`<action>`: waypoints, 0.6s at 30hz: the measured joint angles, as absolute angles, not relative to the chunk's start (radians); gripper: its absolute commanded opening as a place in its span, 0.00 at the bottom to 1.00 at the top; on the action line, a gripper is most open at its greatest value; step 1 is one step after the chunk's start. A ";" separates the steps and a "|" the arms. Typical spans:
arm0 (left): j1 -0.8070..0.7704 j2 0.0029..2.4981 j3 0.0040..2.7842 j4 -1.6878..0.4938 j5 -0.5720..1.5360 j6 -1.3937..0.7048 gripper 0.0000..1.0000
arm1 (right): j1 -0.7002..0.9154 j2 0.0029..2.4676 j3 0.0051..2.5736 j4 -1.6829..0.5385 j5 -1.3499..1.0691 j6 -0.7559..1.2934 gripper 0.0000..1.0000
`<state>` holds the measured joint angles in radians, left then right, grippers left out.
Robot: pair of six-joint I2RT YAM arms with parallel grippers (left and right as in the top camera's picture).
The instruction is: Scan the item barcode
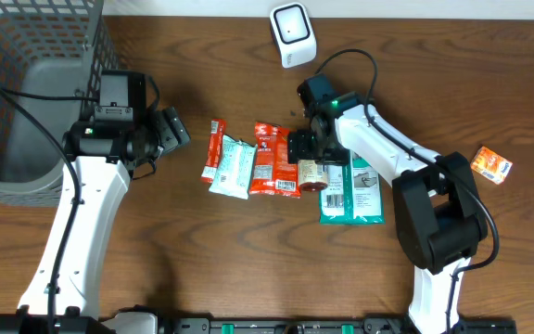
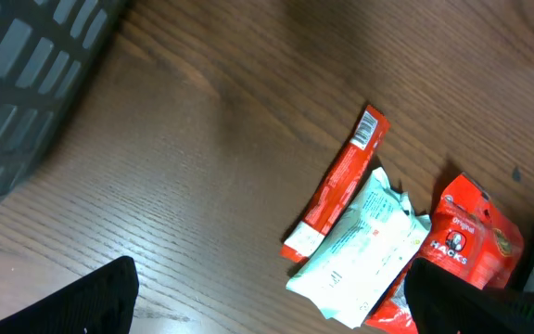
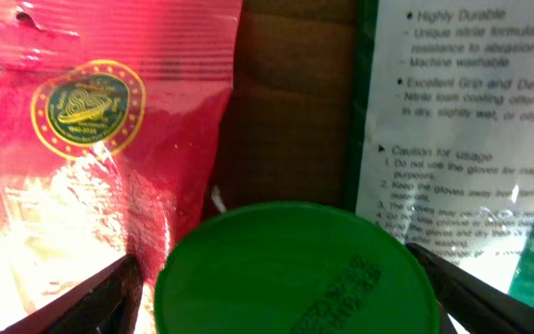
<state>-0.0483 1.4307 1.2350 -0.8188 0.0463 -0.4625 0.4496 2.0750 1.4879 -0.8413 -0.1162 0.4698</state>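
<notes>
Right fingers are spread astride the green lid of the jar, centre frame on the bench; you can't yet call it gripped. Left fingers are spread wide and empty. Close squarely on the lid, lift straight, and turn the label toward the scanner, top centre.

Count:
- one jar
- one red stick pack
- one pale pouch
- one red bag
- one glove pack
- one orange packet
- one basket

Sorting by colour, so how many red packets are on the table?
2: a slim red packet at the row's left end, and a red bag just left of the small jar. Others may be hidden underneath.
</notes>
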 measured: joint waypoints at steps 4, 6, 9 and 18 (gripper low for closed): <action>-0.048 1.431 1.235 -0.818 0.046 -0.463 0.92 | 0.450 2.075 1.486 -0.816 -0.115 0.471 0.79; -0.048 1.431 1.235 -0.819 0.046 -0.463 0.92 | 0.450 2.075 1.486 -0.814 -0.115 0.471 0.76; -0.048 1.431 1.235 -0.819 0.046 -0.463 0.92 | 0.450 2.075 1.486 -0.820 -0.114 0.471 0.71; -0.048 1.431 1.235 -0.819 0.046 -0.463 0.92 | 0.450 2.075 1.486 -0.841 -0.096 0.467 0.59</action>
<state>-0.0483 1.4307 1.2350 -0.8188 0.0463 -0.4625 0.4496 2.0750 1.4860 -0.8410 -0.0956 0.4671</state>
